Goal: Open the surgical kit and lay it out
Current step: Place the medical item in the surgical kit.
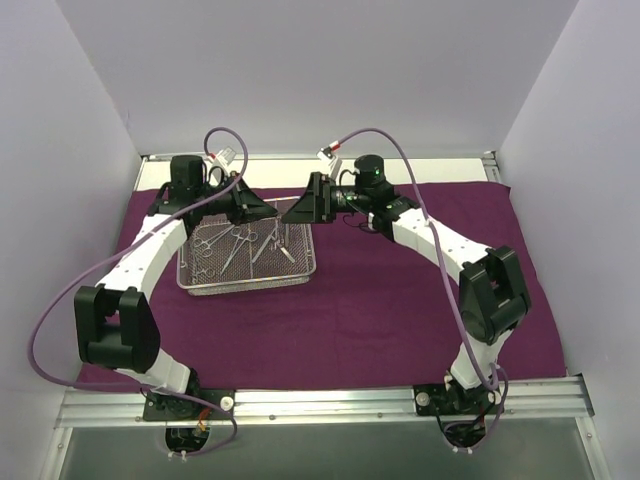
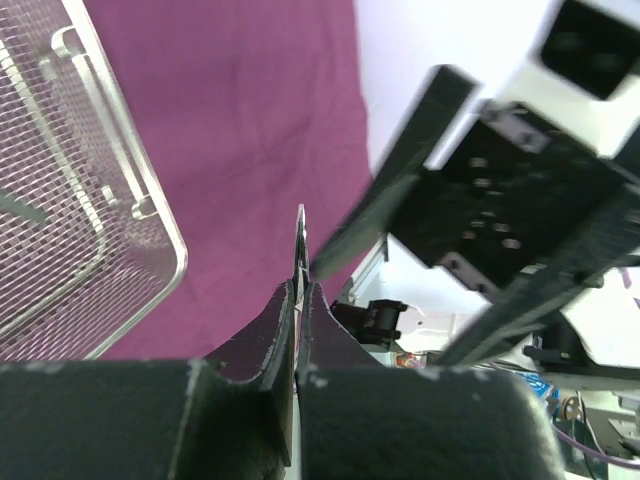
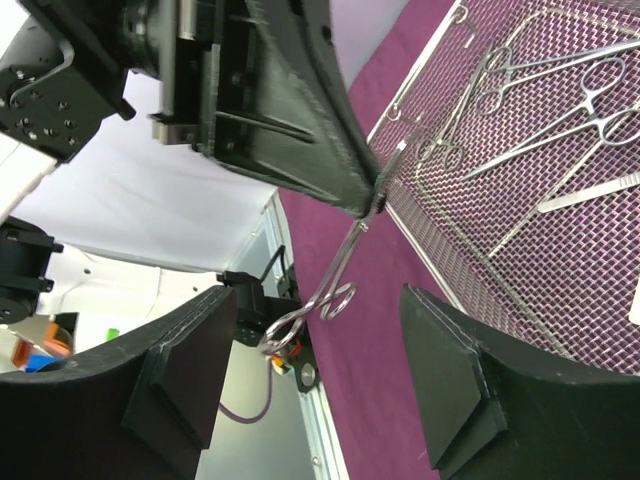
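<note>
Top external view: a silver wire-mesh tray sits on the left half of the spread maroon cloth, with several forceps and tweezers lying inside it. Over the tray's far edge, the left gripper faces the right gripper nose to nose. Right wrist view: the left jaws are pressed together on the middle of a scissor-handled forceps, held off the cloth just beside the tray's rim. Its finger rings hang between the right gripper's spread fingers, which stand apart from it on both sides.
</note>
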Controlling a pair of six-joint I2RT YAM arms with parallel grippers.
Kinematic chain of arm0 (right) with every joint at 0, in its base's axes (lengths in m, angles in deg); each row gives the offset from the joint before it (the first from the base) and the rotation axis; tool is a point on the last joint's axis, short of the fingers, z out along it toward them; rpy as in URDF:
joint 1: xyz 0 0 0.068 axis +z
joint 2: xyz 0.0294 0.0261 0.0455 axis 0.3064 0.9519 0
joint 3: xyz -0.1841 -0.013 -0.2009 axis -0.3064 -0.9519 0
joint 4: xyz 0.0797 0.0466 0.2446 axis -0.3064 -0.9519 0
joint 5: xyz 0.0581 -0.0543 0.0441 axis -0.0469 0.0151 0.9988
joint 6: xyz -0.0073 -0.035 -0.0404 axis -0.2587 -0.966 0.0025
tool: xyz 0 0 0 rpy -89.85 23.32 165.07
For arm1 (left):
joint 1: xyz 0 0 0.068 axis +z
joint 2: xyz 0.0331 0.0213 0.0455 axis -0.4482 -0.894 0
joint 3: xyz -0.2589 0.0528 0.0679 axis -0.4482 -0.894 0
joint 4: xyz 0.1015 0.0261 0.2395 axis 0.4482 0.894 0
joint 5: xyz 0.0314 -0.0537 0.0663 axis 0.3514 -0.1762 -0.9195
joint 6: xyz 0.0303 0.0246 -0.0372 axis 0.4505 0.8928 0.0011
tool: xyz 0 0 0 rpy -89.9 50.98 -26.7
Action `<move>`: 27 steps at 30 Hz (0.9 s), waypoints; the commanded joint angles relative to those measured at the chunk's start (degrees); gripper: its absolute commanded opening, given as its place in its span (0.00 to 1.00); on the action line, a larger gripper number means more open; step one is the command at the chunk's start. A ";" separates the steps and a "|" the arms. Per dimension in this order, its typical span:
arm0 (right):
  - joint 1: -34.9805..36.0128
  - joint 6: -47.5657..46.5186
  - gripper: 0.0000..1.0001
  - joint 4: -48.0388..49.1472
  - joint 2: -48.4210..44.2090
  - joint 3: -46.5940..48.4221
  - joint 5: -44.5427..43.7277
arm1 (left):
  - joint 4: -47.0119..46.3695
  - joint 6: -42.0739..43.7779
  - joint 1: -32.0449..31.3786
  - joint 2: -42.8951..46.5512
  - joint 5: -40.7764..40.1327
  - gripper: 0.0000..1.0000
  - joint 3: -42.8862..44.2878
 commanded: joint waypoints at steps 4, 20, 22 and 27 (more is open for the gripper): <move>0.06 6.69 0.65 12.84 -4.66 -4.19 2.94 | -12.71 -6.63 -1.42 3.74 3.54 0.02 -1.80; 0.24 16.03 0.51 25.62 -3.44 -8.24 4.17 | -24.50 -14.28 -3.17 4.79 5.57 0.02 -5.67; 0.33 15.85 0.50 25.53 -3.17 -8.07 4.43 | -25.38 -14.99 -3.18 4.70 5.83 0.02 -5.84; 0.59 15.68 0.44 25.62 -2.82 -7.63 4.35 | -26.96 -16.04 -3.35 4.44 6.27 0.02 -6.19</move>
